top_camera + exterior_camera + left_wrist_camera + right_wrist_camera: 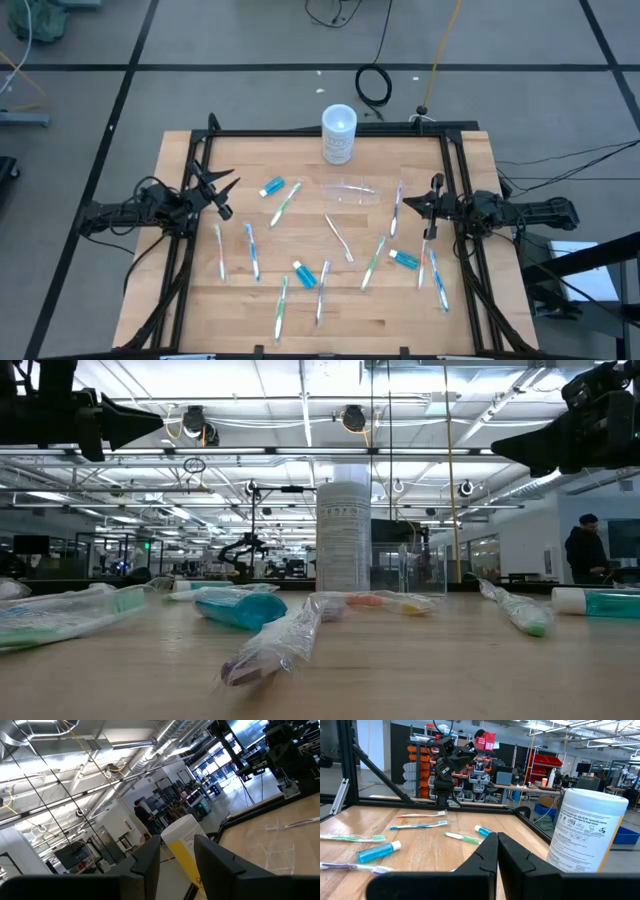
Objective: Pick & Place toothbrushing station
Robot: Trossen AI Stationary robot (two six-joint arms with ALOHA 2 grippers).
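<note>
- White cylinder (339,133) upright at table's (180,160) far edge, just behind clear container (350,190).
- Container on its side, mid-table, empty.
- Toothbrushes (285,203) and tubes (271,187) scattered around it.
- Left gripper (222,190) at left edge, fingers partly apart, holding nothing.
- Right gripper (432,207) at right edge, fingers closed, empty.

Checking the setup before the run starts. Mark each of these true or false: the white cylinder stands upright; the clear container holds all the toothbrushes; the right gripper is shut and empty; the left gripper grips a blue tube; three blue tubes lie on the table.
1. The white cylinder stands upright at the table's far edge. True.
2. The clear container holds all the toothbrushes. False: the toothbrushes lie scattered on the wooden table.
3. The right gripper has shut jaws and holds nothing. True.
4. The left gripper grips a blue tube. False: its jaws are apart and empty.
5. Three blue tubes lie on the table. True.
</note>
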